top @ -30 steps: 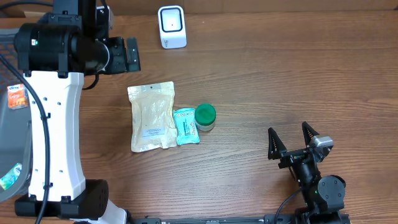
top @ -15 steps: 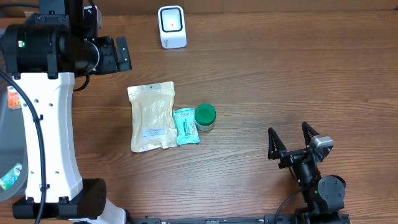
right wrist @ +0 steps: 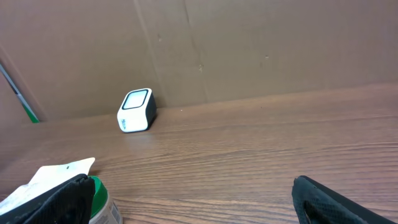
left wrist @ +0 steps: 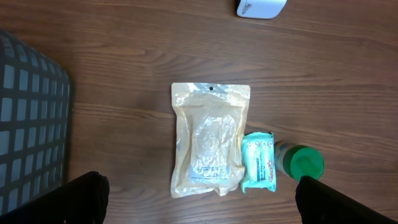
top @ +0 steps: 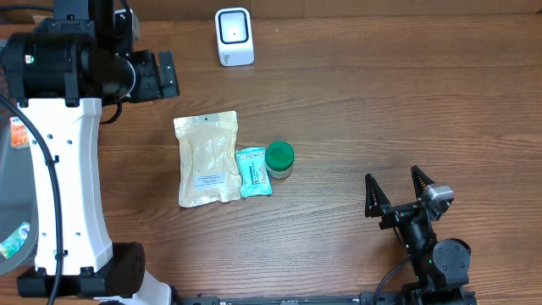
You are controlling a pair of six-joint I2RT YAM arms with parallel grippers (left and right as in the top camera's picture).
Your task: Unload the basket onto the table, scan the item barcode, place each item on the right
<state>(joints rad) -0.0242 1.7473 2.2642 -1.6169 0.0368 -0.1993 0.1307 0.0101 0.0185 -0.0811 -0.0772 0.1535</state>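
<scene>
Beige pouch (top: pixel 207 159) lay flat mid-table, about six o'clock from the scanner (top: pixel 234 36), just beside a teal packet (top: pixel 254 172). Left gripper (top: pixel 159 74) and right gripper (top: pixel 396 193) had jaws spread, empty. The pouch looked light, soft and crinkly; pinching its top seam seemed safest.

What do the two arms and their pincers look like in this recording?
The left arm has a white link between black joints, with a black cable alongside; the left pincer is black. The right arm is black, and the right pincer has pointed black fingers.
</scene>
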